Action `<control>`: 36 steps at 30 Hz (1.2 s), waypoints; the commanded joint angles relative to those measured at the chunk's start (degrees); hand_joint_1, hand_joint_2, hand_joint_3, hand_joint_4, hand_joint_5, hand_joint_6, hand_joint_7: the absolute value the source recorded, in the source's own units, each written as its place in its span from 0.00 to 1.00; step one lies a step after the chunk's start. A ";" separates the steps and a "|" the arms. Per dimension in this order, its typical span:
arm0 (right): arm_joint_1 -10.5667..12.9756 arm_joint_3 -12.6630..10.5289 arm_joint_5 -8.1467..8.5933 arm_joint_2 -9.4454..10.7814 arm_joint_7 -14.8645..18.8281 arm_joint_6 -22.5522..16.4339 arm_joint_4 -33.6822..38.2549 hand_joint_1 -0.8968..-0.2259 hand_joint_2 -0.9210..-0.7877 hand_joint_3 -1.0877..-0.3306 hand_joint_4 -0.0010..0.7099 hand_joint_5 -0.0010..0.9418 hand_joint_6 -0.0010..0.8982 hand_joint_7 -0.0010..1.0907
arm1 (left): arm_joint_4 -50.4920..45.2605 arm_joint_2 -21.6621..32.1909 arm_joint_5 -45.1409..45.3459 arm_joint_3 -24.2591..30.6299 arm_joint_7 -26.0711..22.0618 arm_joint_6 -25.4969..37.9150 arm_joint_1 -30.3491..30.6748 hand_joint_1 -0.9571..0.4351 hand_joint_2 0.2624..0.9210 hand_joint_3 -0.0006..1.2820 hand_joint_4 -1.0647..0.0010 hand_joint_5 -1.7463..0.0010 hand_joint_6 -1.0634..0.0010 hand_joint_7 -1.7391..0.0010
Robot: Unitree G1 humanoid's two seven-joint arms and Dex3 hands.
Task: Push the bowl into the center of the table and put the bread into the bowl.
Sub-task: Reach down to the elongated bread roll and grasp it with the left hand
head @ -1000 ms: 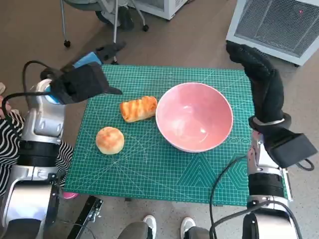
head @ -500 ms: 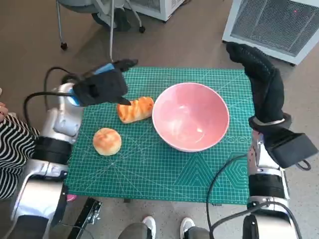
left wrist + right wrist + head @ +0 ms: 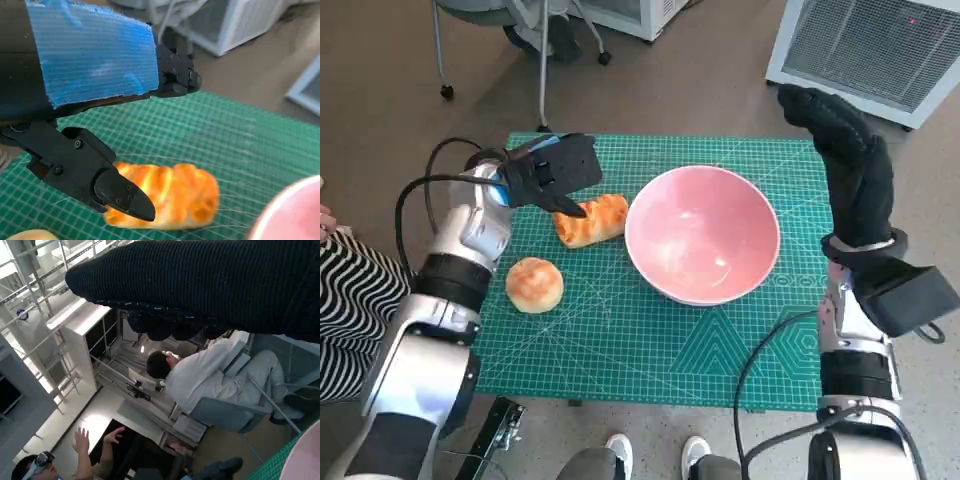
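Note:
A pink bowl stands on the green cutting mat, slightly right of the middle. A long toasted bread roll lies just left of the bowl, and in the left wrist view the long roll shows below my black fingers. A round bun sits nearer the front left. My left hand hovers over the long roll's left end, fingers apart, holding nothing. My right hand is raised upright beyond the bowl's right side, fingers extended and empty; the glove covers the top of the right wrist view.
A white grated unit stands on the floor at the back right. Chair legs stand behind the table's left. A striped sleeve shows at the left edge, shoes by the front edge. People appear in the right wrist view.
My left hand has swung from off the table's left edge rightwards over the mat to the long roll. The bowl, breads and right hand have stayed put; the camera shifted slightly.

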 commanded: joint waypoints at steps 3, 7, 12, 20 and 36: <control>1.76 -0.43 0.89 -0.73 -0.04 0.73 0.57 0.22 0.00 0.48 0.22 0.00 0.04 0.38 | 6.84 -1.37 1.33 -1.82 1.13 0.30 -2.92 0.49 0.68 0.00 0.93 1.00 0.76 1.00; 1.91 -0.52 0.76 -0.65 -0.23 0.83 0.20 0.22 0.00 0.48 0.22 0.00 0.04 0.39 | 9.40 -1.94 1.83 -2.63 1.66 0.05 -3.50 0.49 0.68 0.00 0.93 1.00 0.76 1.00; 2.05 -0.72 0.96 -0.54 -0.14 0.87 -0.13 0.23 0.00 0.48 0.22 0.00 0.04 0.39 | 11.79 -2.56 2.44 -3.56 2.33 -0.42 -3.75 0.48 0.68 0.00 0.92 1.00 0.76 1.00; 2.00 -0.83 1.08 -0.26 -0.16 0.72 -0.11 0.23 0.00 0.48 0.22 0.00 0.04 0.40 | 14.06 -3.58 3.01 -5.14 2.09 -0.86 -3.54 0.46 0.69 0.00 0.91 0.99 0.76 1.00; 1.88 -0.68 2.23 -0.19 0.24 0.76 0.09 0.24 0.00 0.48 0.22 0.00 0.04 0.41 | 16.12 -6.36 4.62 -7.00 6.79 -0.57 -1.50 0.49 0.72 0.01 0.70 0.95 0.66 0.98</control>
